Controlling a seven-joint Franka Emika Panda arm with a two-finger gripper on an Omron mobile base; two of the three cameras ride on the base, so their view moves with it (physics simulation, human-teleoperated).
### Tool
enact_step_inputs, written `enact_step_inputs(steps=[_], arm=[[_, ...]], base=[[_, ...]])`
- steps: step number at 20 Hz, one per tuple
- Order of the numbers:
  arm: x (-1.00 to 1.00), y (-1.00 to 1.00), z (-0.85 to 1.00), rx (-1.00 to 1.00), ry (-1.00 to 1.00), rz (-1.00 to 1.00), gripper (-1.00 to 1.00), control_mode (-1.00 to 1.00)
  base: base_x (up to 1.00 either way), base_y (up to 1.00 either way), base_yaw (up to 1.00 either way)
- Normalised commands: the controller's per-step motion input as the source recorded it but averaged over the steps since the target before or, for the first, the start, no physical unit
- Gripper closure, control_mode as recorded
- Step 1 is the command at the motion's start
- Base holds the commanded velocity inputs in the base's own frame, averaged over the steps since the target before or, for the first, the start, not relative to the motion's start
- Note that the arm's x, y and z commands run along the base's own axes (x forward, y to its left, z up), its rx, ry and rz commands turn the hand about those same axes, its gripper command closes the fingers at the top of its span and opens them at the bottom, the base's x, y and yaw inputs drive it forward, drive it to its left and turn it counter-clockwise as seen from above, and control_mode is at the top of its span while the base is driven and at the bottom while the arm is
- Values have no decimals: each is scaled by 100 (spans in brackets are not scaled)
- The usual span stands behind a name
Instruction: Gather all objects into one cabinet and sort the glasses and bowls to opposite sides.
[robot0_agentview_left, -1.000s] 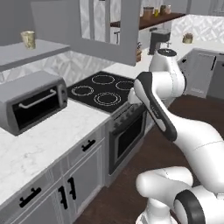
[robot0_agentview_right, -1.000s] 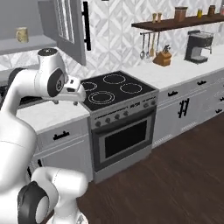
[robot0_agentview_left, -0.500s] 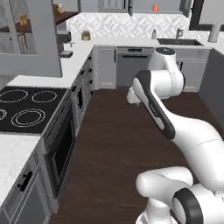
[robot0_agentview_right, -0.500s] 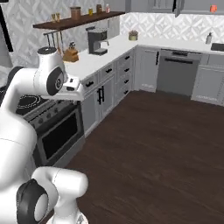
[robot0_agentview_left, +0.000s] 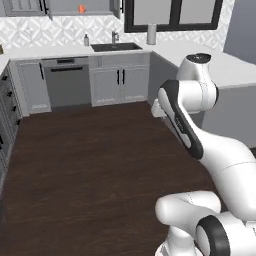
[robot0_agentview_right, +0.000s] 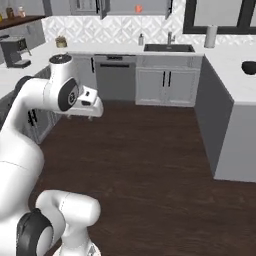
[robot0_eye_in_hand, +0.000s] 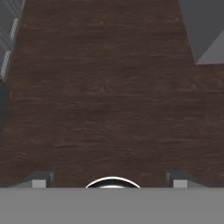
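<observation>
Right base view carries the clearest sight of the task's things: a wide glossy black bowl (robot0_agentview_right: 248, 66) sits on the white peninsula counter (robot0_agentview_right: 230, 70) at the far right, near its outer edge and well apart from everything else, and a small orange handled mug (robot0_agentview_right: 139, 8) stands up in the grey wall cabinet (robot0_agentview_right: 125, 6) above the sink. The same mug (robot0_agentview_left: 81, 8) shows in the left base view, high on the back wall. The pale cup and the blue bowl I cannot pick out.

The two-finger gripper (robot0_eye_in_hand: 112, 180) hangs over bare dark wood floor (robot0_eye_in_hand: 109, 87) in the hand view; its two dark tips sit far apart at the bottom corners with nothing between them — spread wide and empty.

Judged from here, the bowl is the piece nearest to be fetched. It looks rigid, smooth and probably slick, likely breakable if dropped — and too wide to span across. The sensible hold would be a pinch on the rim, one finger inside and one outside the wall, taken squarely so it does not tip. The mug looks light and stiff, best taken across its body or rim instead of the handle.
</observation>
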Motion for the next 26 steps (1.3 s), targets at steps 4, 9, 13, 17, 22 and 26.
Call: enact_step_inputs(steps=[4, 9, 13, 17, 22, 26], arm=[[0, 0, 0, 0, 0, 0, -100, 100], [0, 0, 0, 0, 0, 0, -100, 100], [0, 0, 0, 0, 0, 0, -100, 100], [0, 0, 0, 0, 0, 0, -100, 100], [0, 0, 0, 0, 0, 0, -100, 100], [0, 0, 0, 0, 0, 0, -100, 100]], base=[[100, -16, -11], [100, 29, -2], [100, 14, 9], [100, -4, 17], [100, -38, 21], [100, -27, 6]])
